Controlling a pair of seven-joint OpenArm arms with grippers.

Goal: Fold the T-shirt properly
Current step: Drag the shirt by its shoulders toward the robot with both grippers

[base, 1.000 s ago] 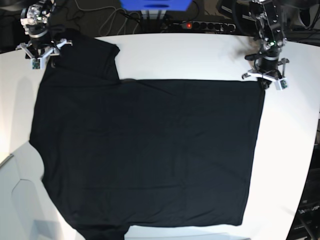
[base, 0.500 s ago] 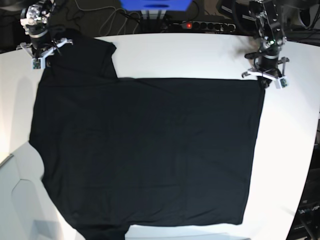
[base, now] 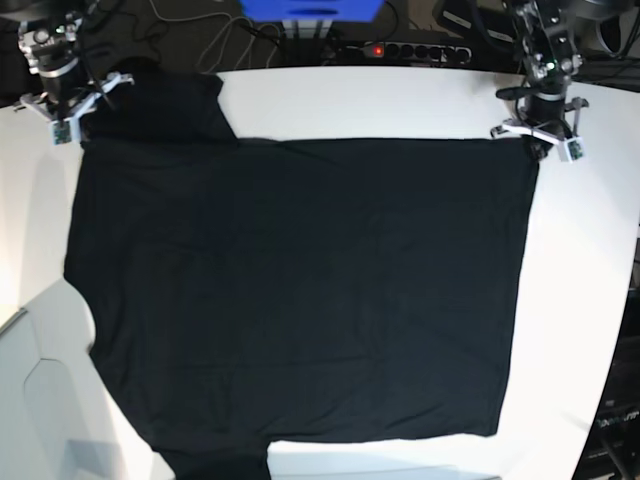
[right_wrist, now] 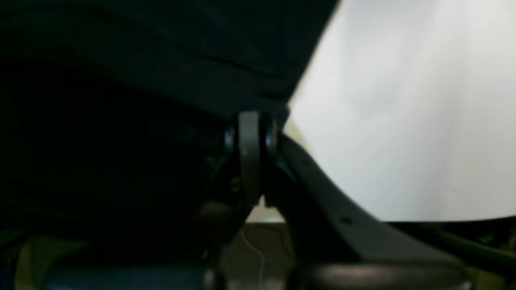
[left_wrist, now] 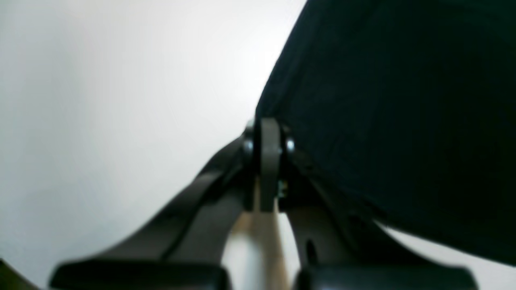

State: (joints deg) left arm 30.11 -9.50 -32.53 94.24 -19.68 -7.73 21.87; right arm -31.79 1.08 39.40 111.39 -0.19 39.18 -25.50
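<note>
Base view: T-shirt (base: 300, 290) lies spread flat on the white table (base: 580, 300), covering most of it. One sleeve sits at the far corner on this view's left, the other runs off the near edge at the bottom. Straight hem edge faces this view's right.

Left gripper (base: 538, 140) is at the far corner of the hem side. Left wrist view shows its fingers (left_wrist: 269, 161) pressed together with black cloth right at the tips, so it reads as clamped on the shirt's corner. The actual pinch point is blurred; I'm judging the hold from the cloth edge running into the tips.

Right gripper (base: 68, 108) is at the far sleeve corner, on this view's left. Right wrist view: fingers (right_wrist: 250, 157) closed, cloth bunched over and around them. It looks like it has the sleeve/shoulder edge, though the frame is too dark and soft to see the contact itself.

Why this layout, as I read it: both arms hold the two far corners of the same long edge, so that edge can be carried as one straight line rather than sagging in the middle. The far edge runs straight and taut between the grippers, which fits that.

Risk: thin grip at the corners, and either one could slip under tension.
</note>
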